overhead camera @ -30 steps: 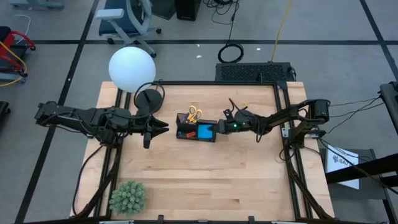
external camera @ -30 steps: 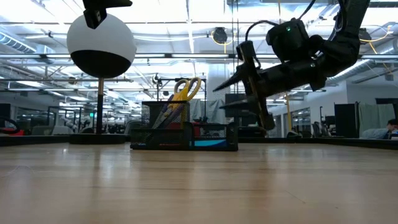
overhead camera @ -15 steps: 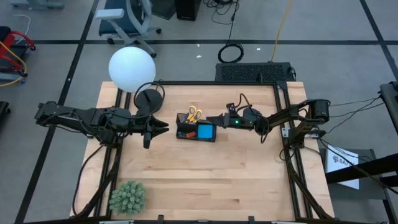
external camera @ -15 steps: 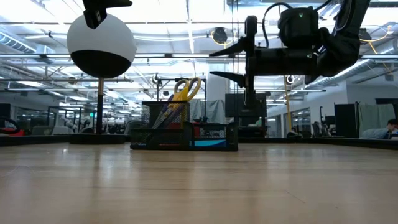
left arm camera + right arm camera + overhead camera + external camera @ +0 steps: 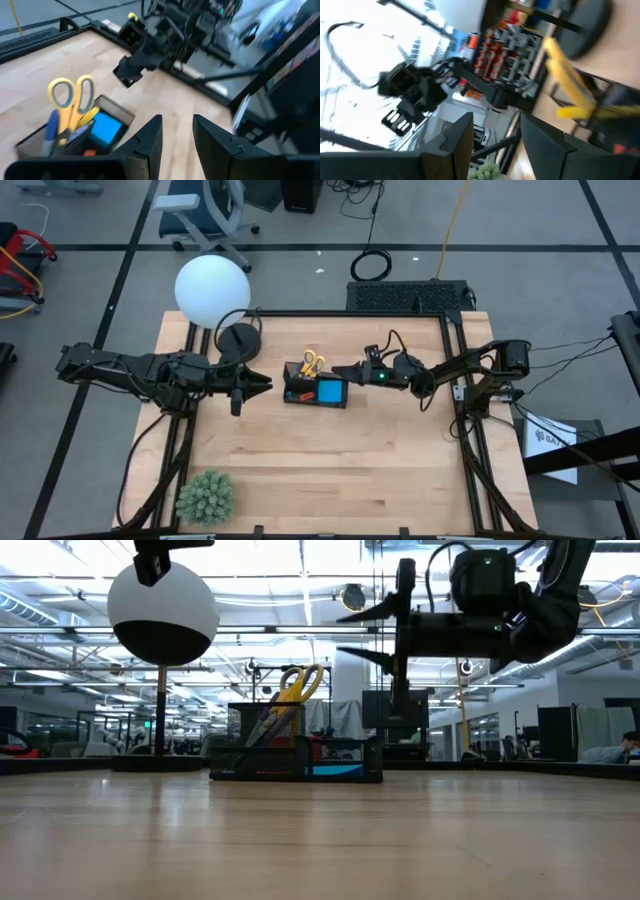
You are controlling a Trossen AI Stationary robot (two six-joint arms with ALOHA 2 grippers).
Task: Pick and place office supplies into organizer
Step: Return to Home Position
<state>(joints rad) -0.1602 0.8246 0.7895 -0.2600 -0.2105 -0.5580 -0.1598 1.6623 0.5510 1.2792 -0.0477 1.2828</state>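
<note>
Organizer loaded, both my pincers empty.
I see the organizer just 12 o'clock of the surface centre, scissors and blue note pad inside. The right pincer gapes, raised, at its 3 o'clock; the left pincer, parted, at 9.

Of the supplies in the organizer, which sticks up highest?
The yellow-handled scissors: their handle loops rise above the taller section of the organizer, while the blue note pad lies low in the tray section.
</note>
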